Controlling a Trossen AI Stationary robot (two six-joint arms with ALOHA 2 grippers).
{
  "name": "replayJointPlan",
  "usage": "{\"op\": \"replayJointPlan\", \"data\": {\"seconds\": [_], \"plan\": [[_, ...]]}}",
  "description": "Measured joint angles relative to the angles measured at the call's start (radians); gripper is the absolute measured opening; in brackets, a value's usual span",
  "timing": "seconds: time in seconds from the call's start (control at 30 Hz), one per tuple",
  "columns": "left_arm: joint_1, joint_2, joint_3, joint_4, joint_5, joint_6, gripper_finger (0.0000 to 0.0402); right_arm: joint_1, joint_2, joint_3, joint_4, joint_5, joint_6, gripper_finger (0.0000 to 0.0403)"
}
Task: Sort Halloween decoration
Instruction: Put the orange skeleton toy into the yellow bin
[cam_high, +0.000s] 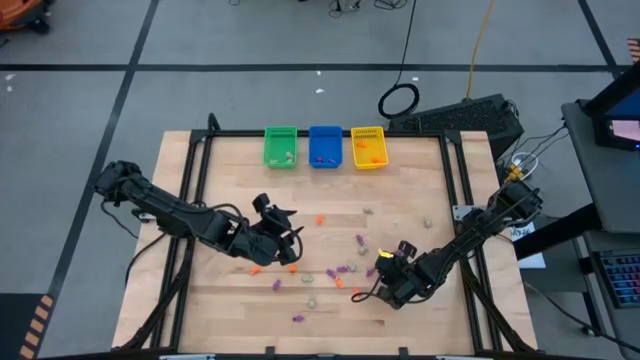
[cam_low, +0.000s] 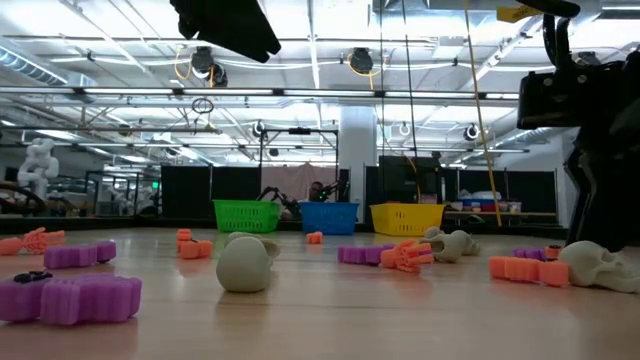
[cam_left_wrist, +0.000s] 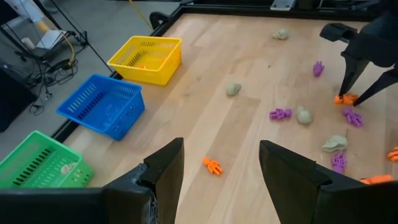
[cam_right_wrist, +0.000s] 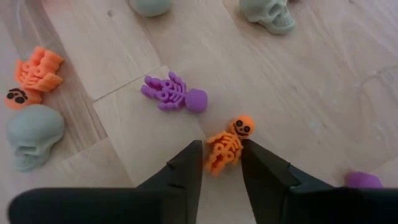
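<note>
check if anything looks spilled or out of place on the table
Yes: small skulls and orange and purple skeletons lie scattered loose across the wooden table, outside the green bin, blue bin and yellow bin. The right claw straddles an orange skeleton.

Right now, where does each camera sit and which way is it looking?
High: overhead, straight down; both arms, yellow bin.
Low: table height, facing the bins; arms above.
Left wrist: over the table, toward the yellow bin; left gripper open.
Right wrist: looking down; right gripper around an orange skeleton.
High and left wrist share the bins.
</note>
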Motion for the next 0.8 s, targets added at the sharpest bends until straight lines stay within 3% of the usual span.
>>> {"op": "replayJointPlan", "data": {"seconds": [0.33,0.8], "plan": [[0.0,0.0,0.0,-0.003,0.003,-0.017,0.0208,0.0,0.001,0.0,-0.003,-0.002,-0.021,0.0055],[0.0,0.0,0.0,-0.005,0.002,-0.017,0.0208,0.008,-0.131,-0.005,-0.043,-0.073,-0.049,0.0052]]}}
